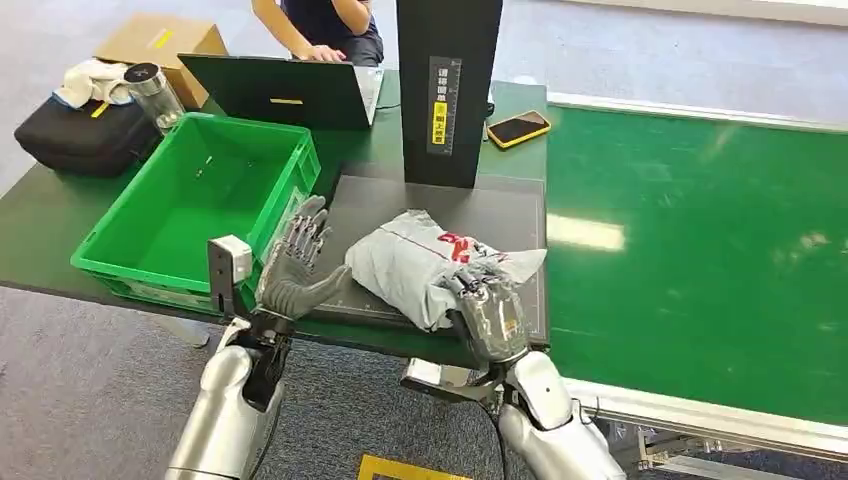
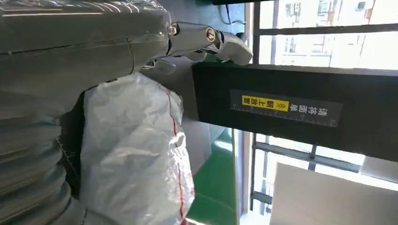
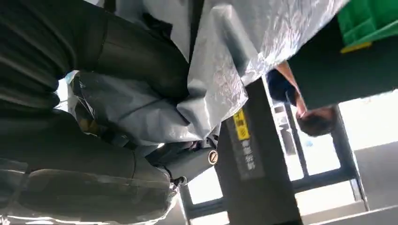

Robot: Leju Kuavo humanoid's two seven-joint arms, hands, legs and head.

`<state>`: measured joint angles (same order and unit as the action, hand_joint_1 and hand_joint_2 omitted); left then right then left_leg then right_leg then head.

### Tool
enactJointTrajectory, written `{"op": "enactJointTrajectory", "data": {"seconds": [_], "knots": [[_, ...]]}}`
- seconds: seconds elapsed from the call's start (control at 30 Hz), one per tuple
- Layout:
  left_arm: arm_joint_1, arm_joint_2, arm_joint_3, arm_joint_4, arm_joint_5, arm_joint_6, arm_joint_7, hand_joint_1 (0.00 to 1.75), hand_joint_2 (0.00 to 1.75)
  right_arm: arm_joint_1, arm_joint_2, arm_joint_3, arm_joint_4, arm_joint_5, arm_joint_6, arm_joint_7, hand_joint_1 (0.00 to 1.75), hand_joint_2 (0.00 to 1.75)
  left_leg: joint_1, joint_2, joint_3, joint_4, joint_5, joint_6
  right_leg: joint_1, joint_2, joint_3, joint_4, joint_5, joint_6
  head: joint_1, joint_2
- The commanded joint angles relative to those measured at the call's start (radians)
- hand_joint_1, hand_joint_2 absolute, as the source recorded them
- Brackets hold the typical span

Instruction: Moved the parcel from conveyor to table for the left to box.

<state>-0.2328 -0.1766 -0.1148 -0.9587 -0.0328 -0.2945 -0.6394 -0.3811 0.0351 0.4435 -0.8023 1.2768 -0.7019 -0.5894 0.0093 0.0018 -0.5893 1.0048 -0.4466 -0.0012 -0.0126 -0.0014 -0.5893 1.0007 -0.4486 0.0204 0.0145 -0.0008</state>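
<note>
The right hand (image 1: 487, 312) grips the grey parcel (image 1: 420, 262) at its near end — the left hand (image 1: 295, 262), fingers spread, just beside it.

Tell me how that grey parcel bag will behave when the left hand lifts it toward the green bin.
The parcel is a crinkled, shiny poly bag, so it will probably sag and flop rather than stay stiff. Its glossy film may slip between fingers. Lying flat on the dark mat, it seems unlikely to roll. The right hand grips its edge; the left hand waits beside it.

Grey carpet floor (image 1: 90, 400) lies around the dark green desk (image 1: 40, 215). Beyond the desk, bright daylight comes through tall windows (image 2: 324, 33) with dark frames.
</note>
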Motion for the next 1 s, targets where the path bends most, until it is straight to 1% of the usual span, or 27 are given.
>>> {"op": "enactJointTrajectory", "data": {"seconds": [0.03,0.07,0.27,0.3,0.37,0.4,0.47,0.5,0.53,0.57,0.6,0.63,0.7,0.73,0.77,0.8,0.83,0.87,0.9,0.93,0.97,1.0], "knots": [[-0.051,0.034,-0.043,0.086,0.003,0.011,0.004,0.0,1.75,-0.103,-0.028,0.134,0.109,0.024,0.004,0.107,1.75,1.75,-0.001,0.001,0.002,-0.001,0.0,0.0,0.0,0.001,0.002,-0.001,0.0,-0.001,0.0,0.0],[-0.051,0.034,-0.043,0.086,0.003,0.011,0.004,0.0,1.75,-0.103,-0.028,0.134,0.109,0.024,0.004,0.107,1.75,1.75,0.0,0.001,0.003,-0.001,0.0,0.0,0.0,0.001,0.002,-0.001,0.0,-0.001,0.0,0.0],[-0.044,0.039,-0.048,0.083,0.015,0.025,0.0,0.0,1.75,-0.141,-0.018,0.116,0.188,0.055,0.004,0.211,1.75,1.75,0.0,0.0,0.002,-0.001,0.0,0.0,0.0,0.0,0.002,-0.001,0.0,-0.001,0.0,0.0],[-0.044,0.039,-0.048,0.083,0.015,0.025,0.0,0.0,1.75,-0.141,-0.018,0.116,0.188,0.055,0.004,0.211,1.75,1.75,0.0,0.0,0.003,-0.002,0.0,0.0,0.0,0.0,0.003,-0.001,0.0,-0.001,0.0,0.0],[-0.036,0.038,-0.049,0.075,0.018,0.027,0.003,0.0,1.75,-0.169,-0.008,0.124,0.28,0.055,0.004,0.249,1.75,1.75,0.0,0.0,0.002,-0.001,0.0,0.0,0.0,0.0,0.002,-0.001,0.0,-0.001,-0.001,0.0],[-0.031,0.037,-0.05,0.07,0.019,0.03,0.003,0.0,1.75,-0.182,-0.006,0.129,0.309,0.062,0.004,0.276,1.75,1.75,0.0,0.0,0.004,-0.002,0.0,0.0,0.0,0.001,0.004,-0.002,0.0,-0.001,0.0,0.0],[-0.02,0.038,-0.052,0.057,0.022,0.033,0.006,0.0,1.75,-0.208,-0.003,0.149,0.376,0.067,0.037,0.353,1.75,1.75,0.0,0.001,0.005,-0.002,0.0,0.0,0.0,0.001,0.005,-0.002,0.0,-0.001,-0.001,0.0],[-0.017,0.038,-0.052,0.055,0.022,0.034,0.006,0.0,1.75,-0.209,-0.005,0.149,0.38,0.063,0.041,0.35,1.75,1.75,0.0,0.001,0.005,-0.002,0.0,0.0,0.0,0.001,0.004,-0.002,0.0,-0.001,0.0,0.0],[-0.017,0.04,-0.056,0.052,0.024,0.032,0.009,0.0,1.75,-0.215,-0.011,0.162,0.393,0.055,0.087,0.361,1.75,1.75,0.0,0.0,0.003,-0.001,0.0,0.0,0.0,0.001,0.003,-0.001,0.0,-0.001,0.0,0.0],[-0.016,0.04,-0.056,0.052,0.023,0.034,0.009,0.0,1.75,-0.214,-0.015,0.167,0.392,0.058,0.087,0.362,1.75,1.75,0.0,0.001,0.004,-0.002,0.0,0.0,0.0,0.001,0.004,-0.002,0.0,-0.001,-0.001,0.0],[-0.016,0.04,-0.056,0.052,0.023,0.034,0.009,0.0,1.75,-0.214,-0.015,0.167,0.392,0.058,0.087,0.362,1.75,1.75,-0.001,0.0,0.002,-0.001,0.0,0.0,-0.001,0.0,0.002,-0.001,0.0,-0.001,0.0,0.0],[-0.02,0.04,-0.058,0.055,0.024,0.032,0.011,0.0,1.75,-0.208,-0.017,0.161,0.393,0.031,0.1,0.345,1.75,1.75,0.0,0.0,0.004,-0.002,0.0,0.0,0.0,0.0,0.004,-0.002,0.0,-0.001,0.0,0.0],[-0.022,0.04,-0.058,0.058,0.024,0.034,0.012,0.0,1.75,-0.208,-0.014,0.166,0.397,0.034,0.119,0.36,1.75,1.75,0.0,0.0,0.004,-0.002,0.0,0.0,0.0,0.0,0.004,-0.002,0.0,-0.001,0.0,0.0],[-0.026,0.04,-0.06,0.068,0.024,0.035,0.013,0.0,1.75,-0.21,-0.013,0.175,0.4,0.039,0.151,0.376,1.75,1.75,0.0,0.0,0.003,-0.001,0.0,0.0,0.0,0.0,0.003,-0.001,0.0,-0.001,0.0,0.0],[-0.026,0.04,-0.06,0.069,0.024,0.035,0.013,0.0,1.75,-0.21,-0.012,0.177,0.4,0.041,0.155,0.375,1.75,1.75,0.0,-0.001,0.005,-0.002,0.0,0.0,0.0,-0.001,0.005,-0.002,-0.001,-0.001,-0.001,0.0],[-0.027,0.042,-0.062,0.076,0.024,0.032,0.011,0.0,1.75,-0.207,-0.012,0.178,0.395,0.039,0.158,0.378,1.61,1.75,0.0,0.0,0.003,-0.001,0.0,0.0,0.0,0.0,0.003,-0.001,0.0,-0.001,0.0,0.0],[-0.029,0.042,-0.064,0.082,0.025,0.033,0.006,0.0,1.75,-0.205,-0.015,0.187,0.387,0.044,0.159,0.387,1.26,1.75,0.0,-0.001,0.005,-0.002,0.0,0.0,0.0,-0.001,0.005,-0.002,0.0,-0.001,0.0,0.0],[-0.03,0.042,-0.066,0.083,0.025,0.033,0.003,0.0,1.75,-0.196,-0.017,0.182,0.369,0.031,0.125,0.38,0.38,1.75,0.0,0.0,0.003,-0.001,0.0,0.0,0.0,0.0,0.003,-0.001,0.0,-0.001,0.0,0.0],[-0.03,0.042,-0.066,0.083,0.025,0.033,0.003,0.0,1.75,-0.196,-0.017,0.182,0.369,0.031,0.125,0.38,0.14,1.75,0.0,0.0,0.005,-0.003,0.0,0.0,0.0,0.0,0.005,-0.002,0.0,-0.001,-0.001,0.0],[-0.031,0.042,-0.069,0.082,0.025,0.032,0.004,0.0,1.75,-0.182,-0.022,0.176,0.344,0.02,0.078,0.372,0.0,1.75,0.0,-0.001,0.004,-0.001,0.0,0.0,0.0,-0.001,0.004,-0.001,0.0,-0.001,0.0,0.0],[-0.032,0.041,-0.071,0.081,0.026,0.032,0.007,0.0,1.75,-0.17,-0.026,0.166,0.322,0.001,0.035,0.354,0.0,1.75,0.0,-0.001,0.005,-0.002,0.0,0.0,0.0,-0.001,0.005,-0.002,0.0,-0.001,0.0,0.0],[-0.032,0.041,-0.071,0.081,0.026,0.032,0.007,0.0,1.75,-0.17,-0.026,0.166,0.322,0.001,0.035,0.354,0.0,1.75,0.0,-0.001,0.004,-0.001,0.0,0.0,0.0,-0.001,0.004,-0.001,0.0,-0.001,0.0,0.0]]}}
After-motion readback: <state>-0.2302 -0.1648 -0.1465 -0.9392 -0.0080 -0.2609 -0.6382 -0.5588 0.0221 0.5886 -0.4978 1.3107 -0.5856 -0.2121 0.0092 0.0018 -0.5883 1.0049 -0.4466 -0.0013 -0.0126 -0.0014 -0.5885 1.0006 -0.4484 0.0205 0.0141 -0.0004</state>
